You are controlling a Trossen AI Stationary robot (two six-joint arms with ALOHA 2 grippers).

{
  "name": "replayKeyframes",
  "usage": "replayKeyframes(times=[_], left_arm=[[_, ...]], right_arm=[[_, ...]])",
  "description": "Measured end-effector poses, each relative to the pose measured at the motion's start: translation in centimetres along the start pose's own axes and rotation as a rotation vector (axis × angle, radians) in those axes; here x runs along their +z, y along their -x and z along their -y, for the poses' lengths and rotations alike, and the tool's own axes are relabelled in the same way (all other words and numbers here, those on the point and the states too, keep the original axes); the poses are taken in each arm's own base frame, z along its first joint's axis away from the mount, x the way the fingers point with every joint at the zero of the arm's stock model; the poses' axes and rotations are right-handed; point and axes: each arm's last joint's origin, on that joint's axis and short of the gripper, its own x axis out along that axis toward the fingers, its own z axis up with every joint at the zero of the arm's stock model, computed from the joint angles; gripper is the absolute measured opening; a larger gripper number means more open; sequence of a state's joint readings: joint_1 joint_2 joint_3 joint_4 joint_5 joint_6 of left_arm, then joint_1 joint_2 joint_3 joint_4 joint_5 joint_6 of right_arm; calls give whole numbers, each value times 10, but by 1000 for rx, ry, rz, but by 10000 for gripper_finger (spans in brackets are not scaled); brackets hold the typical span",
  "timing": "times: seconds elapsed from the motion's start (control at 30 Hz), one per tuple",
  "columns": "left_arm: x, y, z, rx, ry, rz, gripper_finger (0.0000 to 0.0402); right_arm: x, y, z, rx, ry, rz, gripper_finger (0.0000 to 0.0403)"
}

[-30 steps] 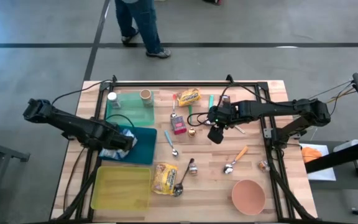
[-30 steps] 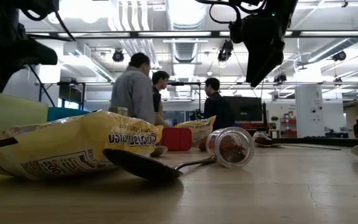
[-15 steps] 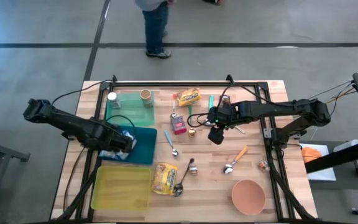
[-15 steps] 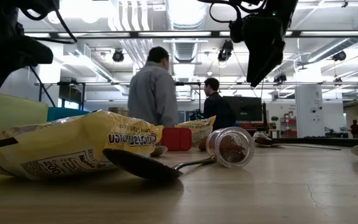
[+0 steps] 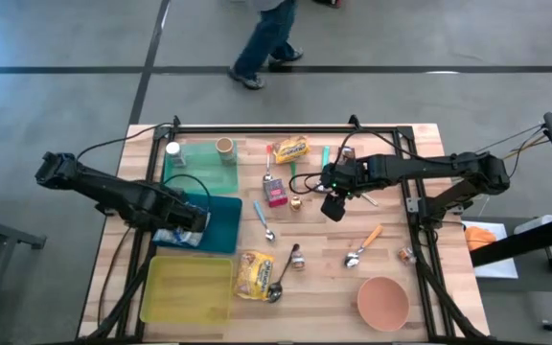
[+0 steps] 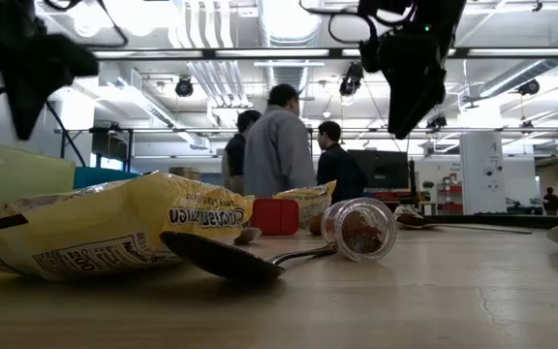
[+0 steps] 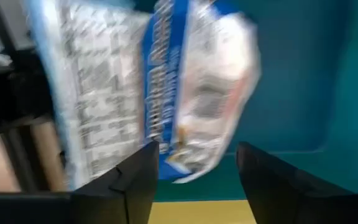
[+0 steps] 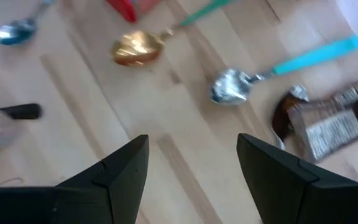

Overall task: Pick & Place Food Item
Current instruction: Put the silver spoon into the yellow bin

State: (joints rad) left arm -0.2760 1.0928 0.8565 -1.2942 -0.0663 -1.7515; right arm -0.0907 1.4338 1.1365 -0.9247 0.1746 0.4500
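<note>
We see the blue-and-white snack bag point(image 7: 160, 93) lying in the teal tray point(image 5: 220, 218), beneath the left end effector point(image 7: 194, 168). That end effector hangs just above it, fingers parted, gripping nothing. The right end effector point(image 5: 332, 206) hovers open over the table point(image 5: 391, 259).

light: bright, even — ceiling strips point(image 6: 289, 53) glare | wrist views motion-blurred; low view foreground soft

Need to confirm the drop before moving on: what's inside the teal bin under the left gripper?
A white-and-blue snack bag lies in the teal bin, with the left gripper open above it. The arm hides part of the bin, so anything beneath the bag can't be seen.
</note>
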Motion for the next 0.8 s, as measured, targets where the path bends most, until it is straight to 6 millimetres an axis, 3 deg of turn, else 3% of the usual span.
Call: replayKeyframes(times=[0.2, 0.53, 0.8], left_arm=[[2, 18, 13, -145, -44, 78, 230], [2, 23, 33, -358, -103, 151, 230], [1, 28, 44, -469, -167, 166, 230]], right_arm=[[-9, -19, 29, -77, -84, -107, 242], [-23, -50, 83, -133, -218, -220, 242], [-29, -67, 93, -133, -241, -252, 242]])
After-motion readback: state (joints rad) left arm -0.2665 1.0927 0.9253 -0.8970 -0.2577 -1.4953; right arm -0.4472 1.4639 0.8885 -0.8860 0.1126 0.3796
